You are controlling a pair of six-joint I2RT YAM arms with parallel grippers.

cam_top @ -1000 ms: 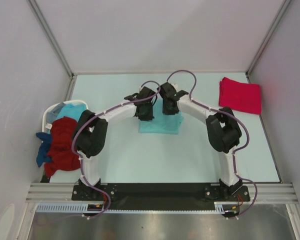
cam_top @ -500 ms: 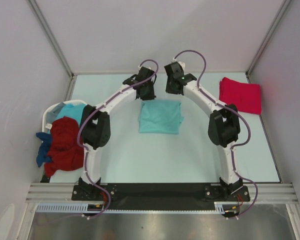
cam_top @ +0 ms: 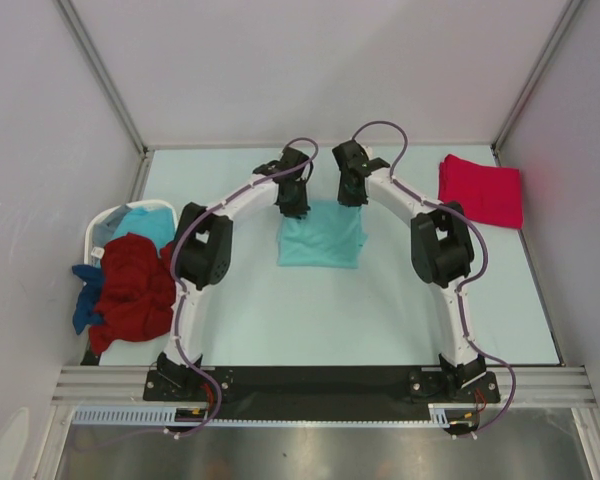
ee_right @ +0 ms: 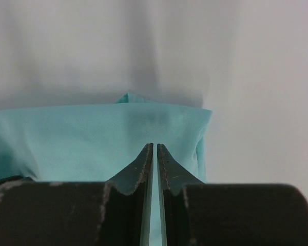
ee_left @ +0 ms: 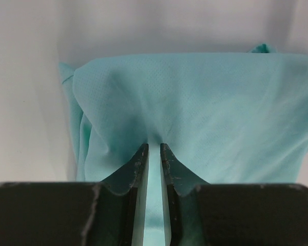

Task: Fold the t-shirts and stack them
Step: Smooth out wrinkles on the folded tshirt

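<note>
Well, nearest the arms' bases sat the white laundry basket [cam_top: 98,228], with a dark red shirt [cam_top: 130,290] heaped over its rim. A blue one [cam_top: 82,308] hung off its left side and a light blue one [cam_top: 140,222] lay inside.

Right of the basket and slightly farther back, the teal t-shirt [cam_top: 320,242] lay flat on the table [cam_top: 280,320], folded to a compact block.

A second earlier both arms had been hunched over its middle. They then lifted away beyond its far edge and left it lying smooth. Now they had dropped back onto that far edge. The left gripper [ee_left: 154,146] was shut on nothing over the cloth near the corner closer to the basket, and the right gripper [ee_right: 154,145] was shut on nothing near the other far corner, teal showing in each narrow gap.

I took that to mean one fold was laid and was now being smoothed, probably to press the block flat.

The block looked almost square, its slightly longer side running away from the basket, though I couldn't tell which way the collar pointed.

Farthest from the basket, well to the right, a bright red shirt [cam_top: 480,190] lay already folded.
</note>
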